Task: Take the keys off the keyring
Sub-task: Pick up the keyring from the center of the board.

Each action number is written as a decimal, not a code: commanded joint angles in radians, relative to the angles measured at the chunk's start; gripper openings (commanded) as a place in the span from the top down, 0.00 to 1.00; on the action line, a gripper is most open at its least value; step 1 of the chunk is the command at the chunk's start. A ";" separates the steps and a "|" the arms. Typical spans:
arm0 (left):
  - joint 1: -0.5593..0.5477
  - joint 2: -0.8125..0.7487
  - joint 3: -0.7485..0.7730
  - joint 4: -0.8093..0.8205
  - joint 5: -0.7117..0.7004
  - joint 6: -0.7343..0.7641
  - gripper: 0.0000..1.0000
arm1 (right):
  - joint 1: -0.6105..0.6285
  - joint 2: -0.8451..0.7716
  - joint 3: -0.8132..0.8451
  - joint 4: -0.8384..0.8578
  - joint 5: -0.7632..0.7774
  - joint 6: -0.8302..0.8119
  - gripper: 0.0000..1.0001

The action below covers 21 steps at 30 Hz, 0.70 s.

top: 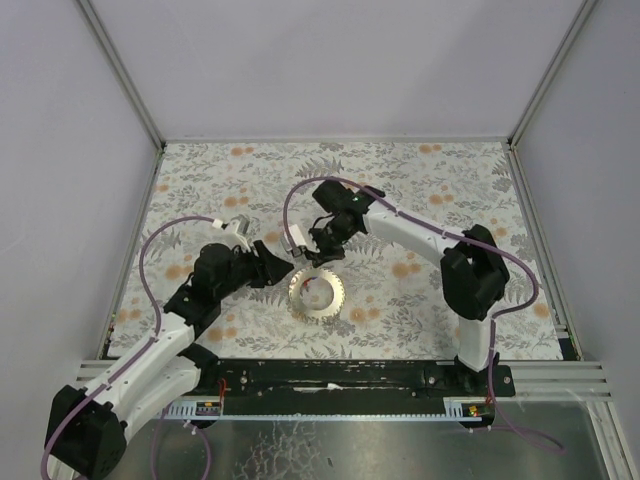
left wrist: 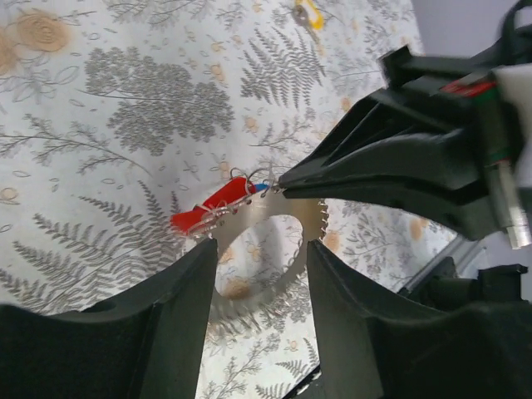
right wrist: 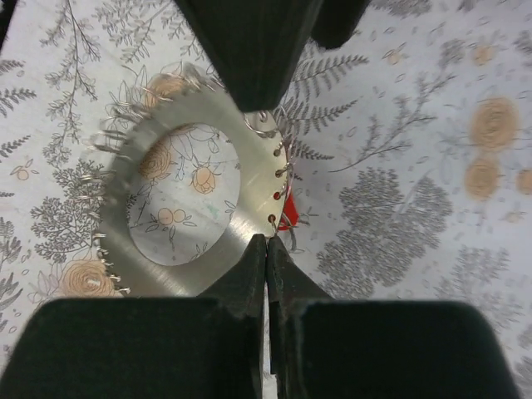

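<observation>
Left gripper (left wrist: pixel 262 249): jaws stand about half apart and pinch nothing.
Left fingers (left wrist: pixel 179 316): they straddle the ring's hole, one on each side; I cannot tell whether they touch the metal.
Right gripper (right wrist: pixel 267 243): jaws are pressed together with no gap between them.
Right fingertips (right wrist: pixel 249 259): they meet at the outer rim of the ring, just by a small hole in it; whether a wire is nipped between them cannot be told.
Ring (right wrist: pixel 259 166): it is held up off the cloth, between the two grippers. Its near arc runs under the left fingers and its far rim is at the right tips.
Red key (left wrist: pixel 212 208): it hangs on the ring's rim, just beside the right tips and just beyond the left fingers, to their left.
Blue key (left wrist: pixel 262 188): only a tiny bit shows, touching the right tips, next to the red key.
Yellow key (left wrist: pixel 309 14): it lies on the cloth, well apart from the ring and far beyond both pairs of fingers.
Wire loops (right wrist: pixel 108 141): thin loops stick out along the rim on the side away from the right tips.
Cloth (top: pixel 450 180): a pale fern and flower print lies under everything.
</observation>
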 commanded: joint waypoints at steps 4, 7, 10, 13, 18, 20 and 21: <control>0.007 0.005 -0.075 0.294 0.182 -0.147 0.52 | 0.008 -0.127 0.094 -0.073 0.007 0.065 1.00; 0.006 0.009 -0.143 0.474 0.215 -0.262 0.51 | 0.009 -0.139 0.124 -0.072 0.033 0.126 1.00; 0.006 0.022 -0.232 0.710 0.229 -0.431 0.50 | 0.009 -0.144 0.156 -0.077 0.051 0.202 1.00; 0.005 0.051 -0.298 0.869 0.218 -0.509 0.48 | 0.009 -0.147 0.177 -0.078 0.048 0.270 1.00; 0.003 0.079 -0.300 0.876 0.217 -0.404 0.47 | 0.009 -0.155 0.181 -0.072 0.032 0.370 1.00; -0.002 0.086 -0.287 0.875 0.221 -0.327 0.47 | 0.009 -0.158 0.180 -0.068 0.032 0.402 1.00; -0.005 0.090 -0.280 0.874 0.222 -0.293 0.47 | 0.009 -0.159 0.180 -0.068 0.033 0.419 1.00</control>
